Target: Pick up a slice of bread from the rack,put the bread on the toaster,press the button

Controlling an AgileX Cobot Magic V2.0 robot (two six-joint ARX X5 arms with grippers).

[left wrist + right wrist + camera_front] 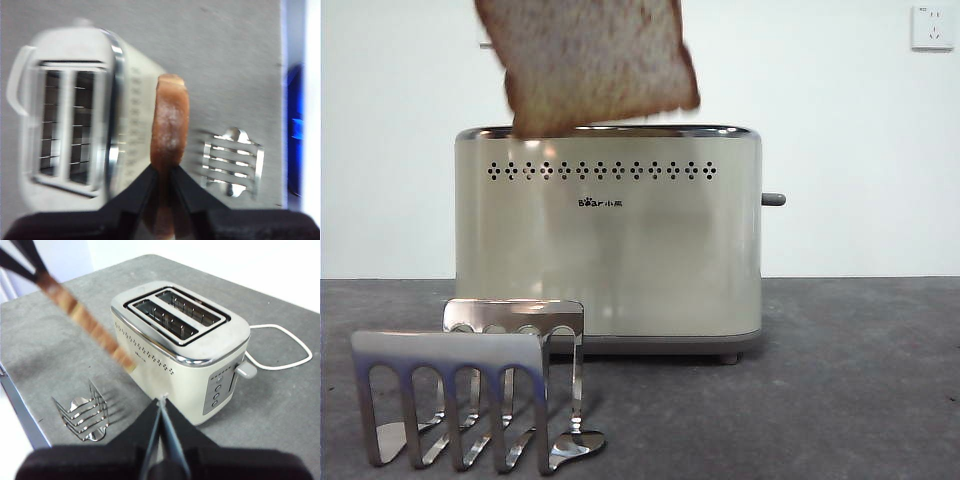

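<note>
The slice of bread hangs tilted in the air, its lower edge level with the top rim of the cream toaster. My left gripper is shut on the slice of bread, seen edge-on between the toaster and the silver rack. The rack stands with nothing in it in front of the toaster. In the right wrist view the left gripper holds the bread beside the toaster. My right gripper is shut on nothing, high above the table.
A grey lever sticks out of the toaster's right end, above small round buttons. A white cable loops on the table behind that end. A wall socket is at the upper right. The table edge runs near the rack.
</note>
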